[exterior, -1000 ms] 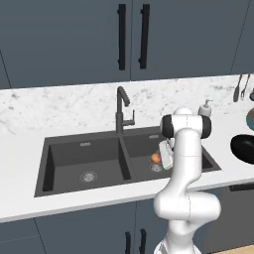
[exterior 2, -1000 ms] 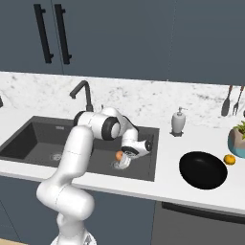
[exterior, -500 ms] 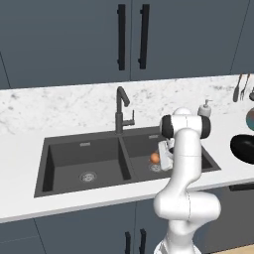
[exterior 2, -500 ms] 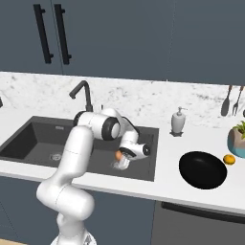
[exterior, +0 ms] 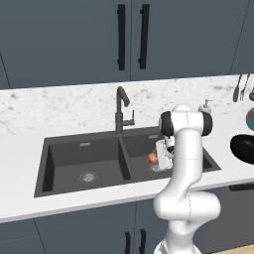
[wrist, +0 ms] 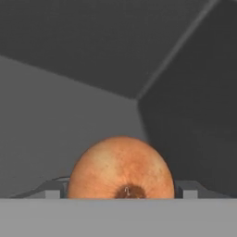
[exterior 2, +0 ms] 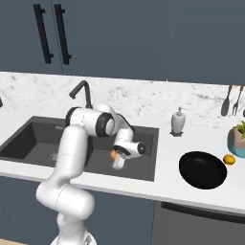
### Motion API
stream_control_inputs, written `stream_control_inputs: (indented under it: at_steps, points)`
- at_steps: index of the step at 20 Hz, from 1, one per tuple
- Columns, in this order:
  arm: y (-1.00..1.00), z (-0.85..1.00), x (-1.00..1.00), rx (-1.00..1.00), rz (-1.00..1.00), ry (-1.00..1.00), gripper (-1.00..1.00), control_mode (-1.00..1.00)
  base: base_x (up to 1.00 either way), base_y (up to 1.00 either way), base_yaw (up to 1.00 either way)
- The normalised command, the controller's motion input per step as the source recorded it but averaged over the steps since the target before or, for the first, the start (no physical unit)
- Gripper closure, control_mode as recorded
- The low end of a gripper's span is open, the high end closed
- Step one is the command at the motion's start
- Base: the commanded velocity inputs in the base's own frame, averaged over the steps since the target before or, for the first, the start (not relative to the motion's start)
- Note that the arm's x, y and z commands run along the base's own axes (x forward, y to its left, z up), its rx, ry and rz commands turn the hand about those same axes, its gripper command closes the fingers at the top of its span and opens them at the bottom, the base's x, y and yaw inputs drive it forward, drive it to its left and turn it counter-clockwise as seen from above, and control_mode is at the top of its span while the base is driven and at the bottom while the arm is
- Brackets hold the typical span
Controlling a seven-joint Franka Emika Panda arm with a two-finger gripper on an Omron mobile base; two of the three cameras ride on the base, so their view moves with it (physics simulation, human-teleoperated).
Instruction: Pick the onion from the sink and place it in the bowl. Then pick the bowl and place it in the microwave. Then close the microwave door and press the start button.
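Onion (wrist: 121,167) sits closest of all in the hand view, round and orange-brown, pressed right up between the two dark finger tips that rise at its flanks; I judge the claw (exterior 2: 116,160) to be clamped on it, though the pads themselves are mostly hidden behind the ball. From the left base view the onion (exterior: 152,158) shows just beside the claw (exterior: 159,153), hanging within the right basin of the sink (exterior: 49,149) and apparently lifted off the basin floor rather than resting on it. The right base view agrees: the onion (exterior 2: 113,154) is at the wrist's end, above the basin and about midway between its (exterior 2: 146,131) front and back walls.

Beyond it, the relation that matters for the coming move is sideways. The bowl (exterior 2: 202,169) lies on the tabletop (exterior 2: 167,148) well to the robot's right of the claw, past the sink's right rim, with nothing standing between them along the front strip. In the left base view the bowl (exterior: 243,148) is cut by the frame edge. As a round ball, the onion has no long axis to align, so I judge the carry needs only a rise clear of the rim, then travel rightward and a drop over the bowl's middle.

Farther back stand a soap dispenser (exterior 2: 177,121) and the faucet (exterior: 120,110), both clear of that path.
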Motion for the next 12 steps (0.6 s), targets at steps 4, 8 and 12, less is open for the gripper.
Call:
stream_control_inputs:
  at_steps: [4,8,12]
  points:
    - [0.01,0.82,-0.75,-0.06,0.07,0.00,1.00,-1.00,0.00,0.00,0.00]
    - [0.00,0.87,-0.49,-0.18,0.00,0.00,1.00,-1.00,0.00,0.00,0.00]
    - [-0.08,0.94,-0.09,-0.27,0.00,0.00,1.00,-1.00,0.00,0.00,0.00]
